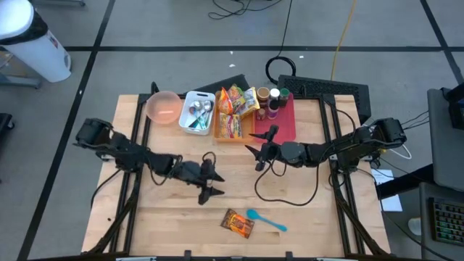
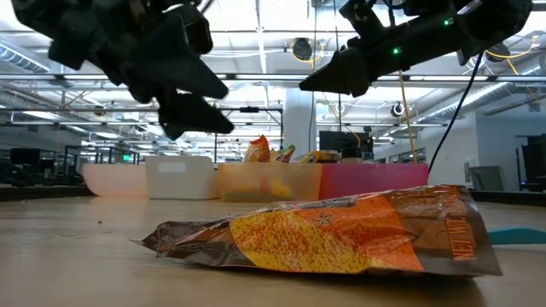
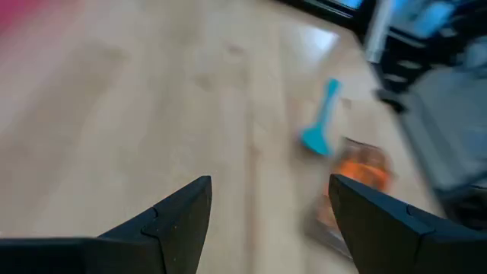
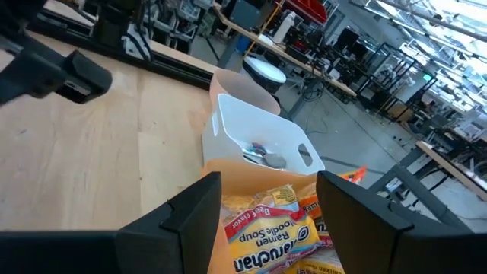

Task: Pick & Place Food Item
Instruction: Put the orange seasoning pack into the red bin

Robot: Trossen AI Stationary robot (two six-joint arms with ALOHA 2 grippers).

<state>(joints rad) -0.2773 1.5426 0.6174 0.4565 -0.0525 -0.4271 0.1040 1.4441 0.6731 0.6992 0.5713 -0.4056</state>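
**Left claw nearer the snack packet, both claws empty**

Start at your left gripper (image 1: pixel 210 183): its two dark fingers stand apart with nothing between them, and it hangs above the bare wood of the light wooden table (image 1: pixel 304 210). From there, the flat orange-and-brown foil snack packet (image 1: pixel 238 222) lies on the table just beyond the fingertips, toward the table's front edge and a little to the robot's right. In the left wrist view the packet (image 3: pixel 358 183) sits ahead of the claw and off to one side, not between the fingers (image 3: pixel 183 221).

The packet's long axis looks to run slantwise across the table, roughly in line with the small turquoise plastic spoon (image 1: pixel 265 219) that lies just beside it on the side away from the left arm. That spoon is close enough that you would do well to come in from the packet's free side.

Your right gripper (image 1: pixel 261 150) is also parted and empty. It hovers farther from the packet, toward the back of the table, facing the orange bin of noodle packs (image 1: pixel 233 116) and the white tub of cutlery (image 1: pixel 197 112).

Judging by the layout, the left arm has the shorter reach; it likely needs to drop and turn its wrist across the packet's short side.
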